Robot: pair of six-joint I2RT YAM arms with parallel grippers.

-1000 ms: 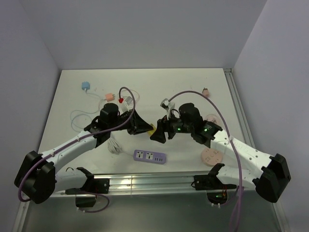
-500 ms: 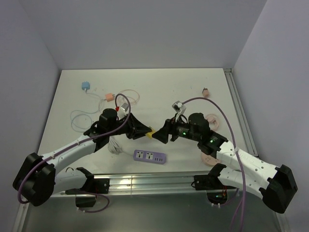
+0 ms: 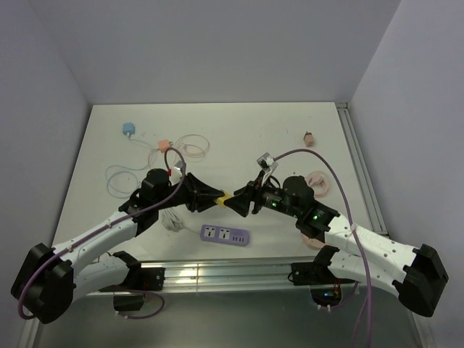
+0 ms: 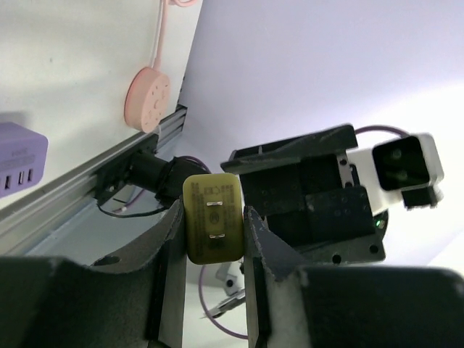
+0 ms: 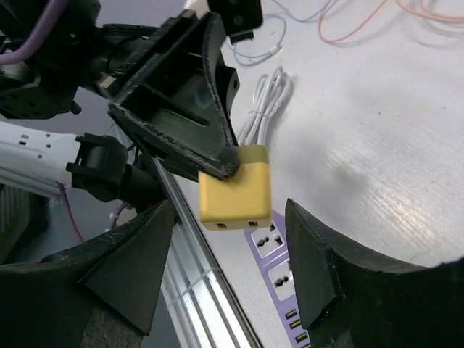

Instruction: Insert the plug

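Top external view: the yellow plug (image 3: 226, 197) is held off the surface (image 3: 217, 138), pinched at its sides by the left claw (image 3: 216, 196), which is extended in from 9 o'clock. The right claw (image 5: 230, 210) is spread wide at 3 o'clock with nothing gripped, and the plug is flanked by its fingers (image 5: 138, 275) without contact. The purple power strip (image 3: 225, 235) is seen at 6 o'clock of the plug. A drop is likely if the left grip is released before the right is closed. With a skewed regrasp the prongs (image 4: 215, 204) would be left tilted, so the strip could be missed or pushed aside.
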